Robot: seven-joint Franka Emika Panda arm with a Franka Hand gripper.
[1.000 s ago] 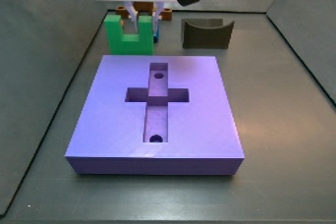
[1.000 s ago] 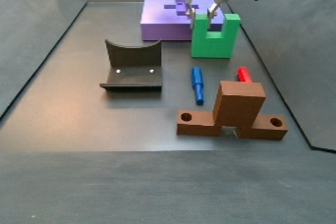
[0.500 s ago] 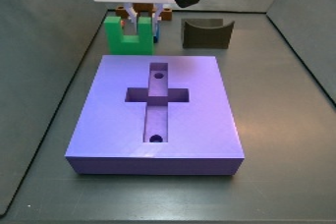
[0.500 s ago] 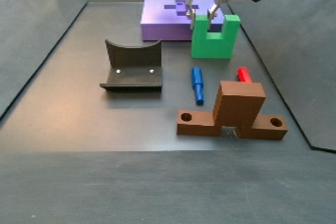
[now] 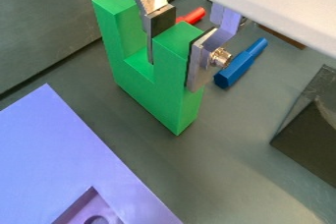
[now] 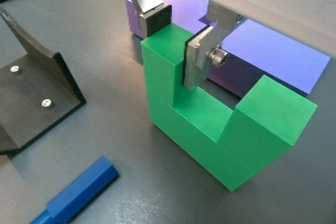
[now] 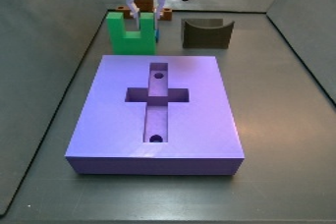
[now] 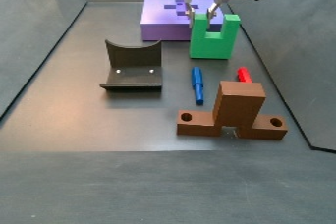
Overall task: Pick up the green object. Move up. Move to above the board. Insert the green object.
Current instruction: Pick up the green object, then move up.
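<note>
The green object is a bright green U-shaped block standing just beyond the far end of the lavender board, which has a cross recess and two holes. My gripper reaches down onto the block from above. In both wrist views the gripper straddles one prong of the green object, one finger inside the notch and one on the outer face, both pressed against it. In a side view the green object stands beside the board.
A dark olive block with a curved top sits near the green object. A blue peg and a red peg lie on the floor. A brown piece stands past them. Dark walls enclose the floor.
The green object and the gripper have shifted very slightly upward in the side views; the fingers stay around the same prong. Nothing else moved.
</note>
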